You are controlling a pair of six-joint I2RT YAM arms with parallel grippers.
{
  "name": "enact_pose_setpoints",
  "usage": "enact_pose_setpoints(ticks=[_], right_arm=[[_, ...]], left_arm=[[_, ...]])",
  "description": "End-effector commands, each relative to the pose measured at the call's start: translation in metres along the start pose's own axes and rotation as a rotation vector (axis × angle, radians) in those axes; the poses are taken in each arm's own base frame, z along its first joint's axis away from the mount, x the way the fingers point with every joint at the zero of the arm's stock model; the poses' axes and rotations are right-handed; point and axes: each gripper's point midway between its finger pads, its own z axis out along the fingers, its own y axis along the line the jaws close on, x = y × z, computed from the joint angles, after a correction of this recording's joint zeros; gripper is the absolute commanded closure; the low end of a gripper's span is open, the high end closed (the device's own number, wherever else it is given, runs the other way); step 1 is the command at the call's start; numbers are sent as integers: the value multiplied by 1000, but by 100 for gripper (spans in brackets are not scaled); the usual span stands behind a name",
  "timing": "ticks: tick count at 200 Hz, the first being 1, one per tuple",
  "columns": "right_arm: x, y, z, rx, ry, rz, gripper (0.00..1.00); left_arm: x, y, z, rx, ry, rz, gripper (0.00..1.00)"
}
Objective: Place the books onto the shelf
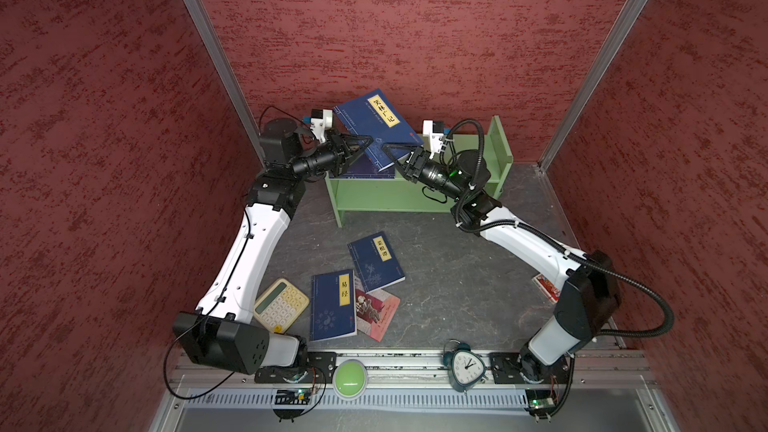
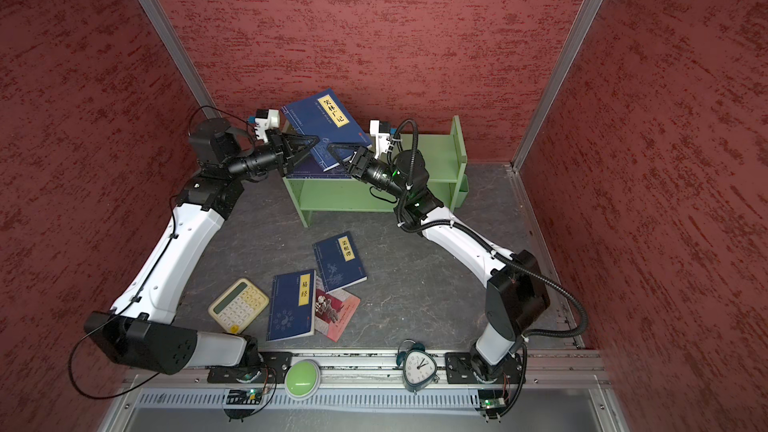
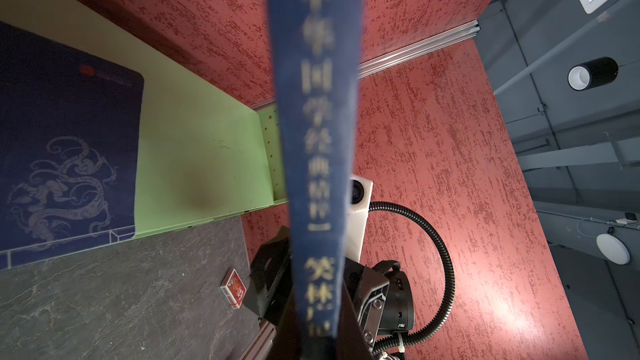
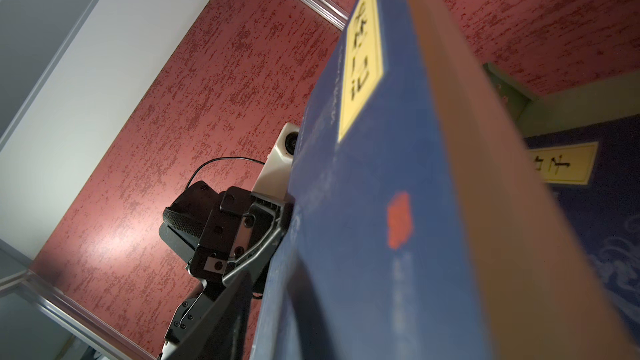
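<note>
Calculator, alarm clock, green button and red box sit apart.

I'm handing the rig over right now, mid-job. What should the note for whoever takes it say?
Left gripper: shut on the raised navy book, which is tilted above the shelf.
Right gripper: at that book's opposite edge; it's closing but doesn't grip yet.
Done: one flat navy book lies on the shelf's top tier.
Left: place the raised navy book. Then, from the table, shelve the 易经 book, the 菜根谭 book and the red-pink book.
</note>
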Motion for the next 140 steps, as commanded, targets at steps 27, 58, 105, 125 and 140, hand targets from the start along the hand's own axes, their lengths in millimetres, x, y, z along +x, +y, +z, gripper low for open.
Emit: enact_pose_setpoints(ticks=[27,58,105,125,140], right_arm=[[-10,21,5,-54,-22,-28,81],[-10,21,6,-49,-10,-34,90],[-15,20,2,14,22,-75,95],[-19,16,-2,57,55,-79,95],[-24,4,-8,135,72,-66,93]], left_arm=[[4,-9,-11,28,-11,39,100],[5,2,-12,8,-18,25,96],[2,12,-20,-26,-40,31,45],[-1,17,-28,-98,-67,66,30],[-4,16,-37,-129,-81,89,26]])
